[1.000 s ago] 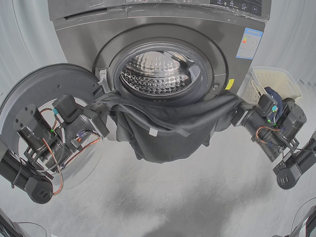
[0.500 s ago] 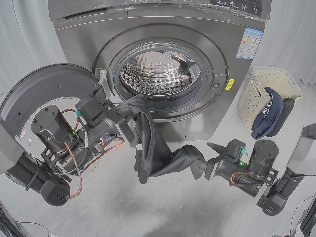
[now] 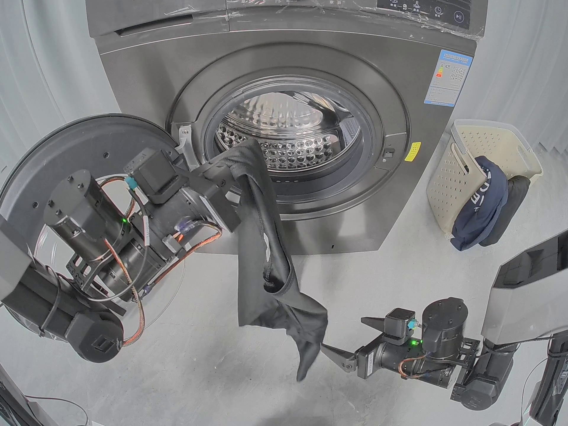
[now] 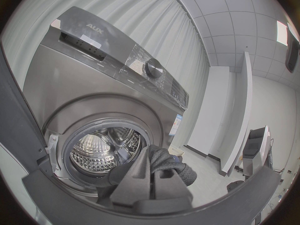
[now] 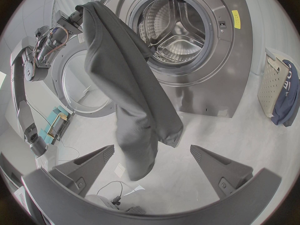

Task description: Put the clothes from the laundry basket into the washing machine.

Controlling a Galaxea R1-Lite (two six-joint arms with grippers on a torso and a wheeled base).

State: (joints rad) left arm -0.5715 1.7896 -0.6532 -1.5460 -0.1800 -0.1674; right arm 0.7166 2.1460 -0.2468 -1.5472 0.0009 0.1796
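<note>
Since a second ago the right gripper point(image 3: 344, 333) has dropped from beside the laundry basket to low over the pale grey floor point(image 3: 195, 374) and let go of the dark grey cloth garment point(image 3: 260, 249), which no longer stretches across the machine's front. That gripper is released, its two fingers spread wide and holding nothing. The garment's lower end dangles just ahead of them, clear of the floor.

Farther in, the garment hangs in one long fold from the left gripper point(image 3: 220, 176), which has risen and is clenched on its upper edge. That grip sits at the left rim of the round opening, and the top of the cloth lies against the rim, in front of the perforated steel drum point(image 3: 296, 143).

The round grey door point(image 3: 77, 143) stands swung open on the left, behind the left arm. The grey front-loading washing machine point(image 3: 284, 48) is beyond. To its right the cream perforated plastic laundry basket point(image 3: 503, 140) stands on the floor, with a navy blue garment point(image 3: 476, 208) and a black garment point(image 3: 510, 199) draped over its front edge.
</note>
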